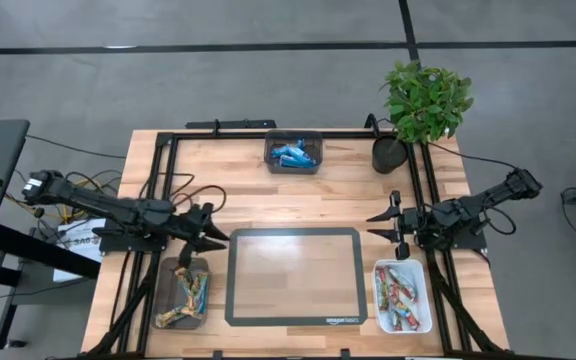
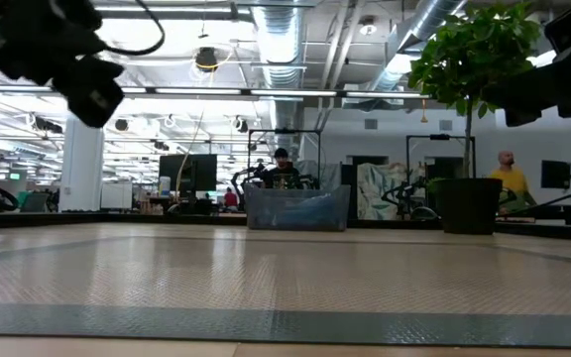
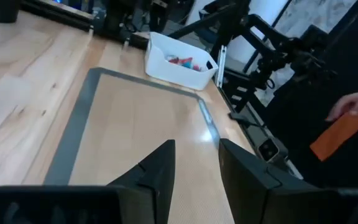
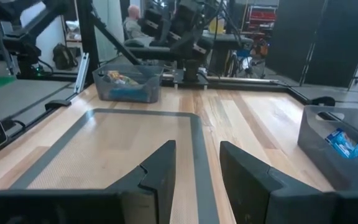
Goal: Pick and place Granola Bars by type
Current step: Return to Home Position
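Observation:
The granola bars lie sorted in three trays. Blue bars (image 1: 293,156) fill a grey tray at the far edge, also seen as blue bars (image 4: 348,144) in the right wrist view. Yellow-gold bars (image 1: 182,295) sit in a grey tray at the near left. Red bars (image 1: 400,298) sit in a white tray at the near right. My left gripper (image 1: 218,228) hovers open above the mat's left edge, just beyond the yellow tray. My right gripper (image 1: 372,226) hovers open above the mat's right edge, beyond the white tray. Neither holds anything.
A grey-bordered mat (image 1: 293,318) covers the table's middle. A potted plant (image 1: 423,100) stands at the far right corner. A black frame (image 1: 158,200) runs along the table's sides. A person's hand (image 3: 353,106) with an orange object shows beyond the table in the left wrist view.

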You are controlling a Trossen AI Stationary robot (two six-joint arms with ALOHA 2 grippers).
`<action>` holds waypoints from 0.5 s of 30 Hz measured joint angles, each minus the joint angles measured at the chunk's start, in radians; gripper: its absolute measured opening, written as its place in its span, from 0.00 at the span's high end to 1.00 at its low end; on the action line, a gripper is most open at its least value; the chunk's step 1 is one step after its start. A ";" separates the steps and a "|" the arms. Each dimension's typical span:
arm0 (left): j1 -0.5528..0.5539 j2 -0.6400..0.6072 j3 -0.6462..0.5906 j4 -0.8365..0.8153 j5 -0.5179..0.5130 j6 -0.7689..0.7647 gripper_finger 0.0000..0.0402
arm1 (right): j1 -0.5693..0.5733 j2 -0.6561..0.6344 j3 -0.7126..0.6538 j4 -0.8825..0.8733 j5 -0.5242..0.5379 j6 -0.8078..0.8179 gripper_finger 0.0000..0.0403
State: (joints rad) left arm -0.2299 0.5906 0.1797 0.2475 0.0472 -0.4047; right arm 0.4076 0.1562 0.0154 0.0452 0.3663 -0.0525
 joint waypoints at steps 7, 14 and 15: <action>-0.005 -0.272 -0.043 -0.153 -0.032 0.134 0.71 | 0.000 0.001 0.000 0.000 0.000 0.000 0.71; -0.005 -0.449 -0.047 -0.283 -0.032 0.227 0.71 | 0.000 0.001 0.000 0.000 -0.001 0.000 0.71; -0.006 -0.470 -0.055 -0.281 -0.014 0.229 0.71 | 0.000 0.001 0.000 0.000 -0.001 0.000 0.71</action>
State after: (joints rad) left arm -0.2359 0.1204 0.1243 -0.0340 0.0334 -0.1761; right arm 0.4076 0.1570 0.0154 0.0452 0.3656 -0.0525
